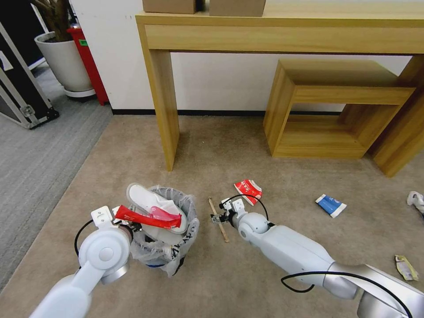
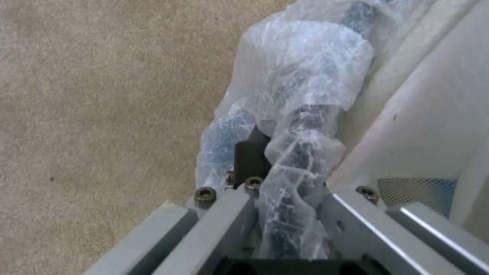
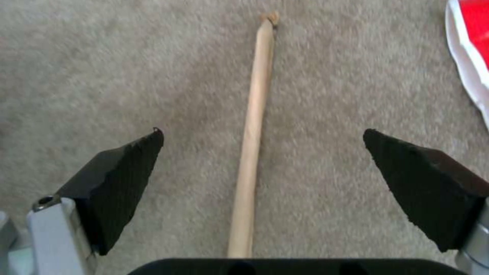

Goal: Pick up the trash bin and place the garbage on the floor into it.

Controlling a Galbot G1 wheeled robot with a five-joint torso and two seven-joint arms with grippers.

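right end effector (image 3: 262, 164): spread wide, low over the floor, wooden stick (image 3: 252, 145) centred between the black pads (image 3: 122, 179), not touching it.
wooden stick: thin, rigid, very light; lies flat on the carpet, just right of the bin. Judgement: pinch mid-length across the shaft, pads must go right down to the pile; round, so it may roll or tip if taken near an end.
left end effector (image 2: 285, 229): pressed together on the bagged rim of the trash bin (image 1: 170, 247).
trash bin: on the robot's left, holds a white slipper (image 1: 152, 207) and a red wrapper (image 1: 148, 217). Liner is thin and slick, so the rim grip could slide.
floor (image 1: 247, 145): beige carpet; red-white carton (image 1: 248, 191) just past the stick, blue-white packet (image 1: 331, 205) farther right.
progress: partly filled, judged from the litter left.
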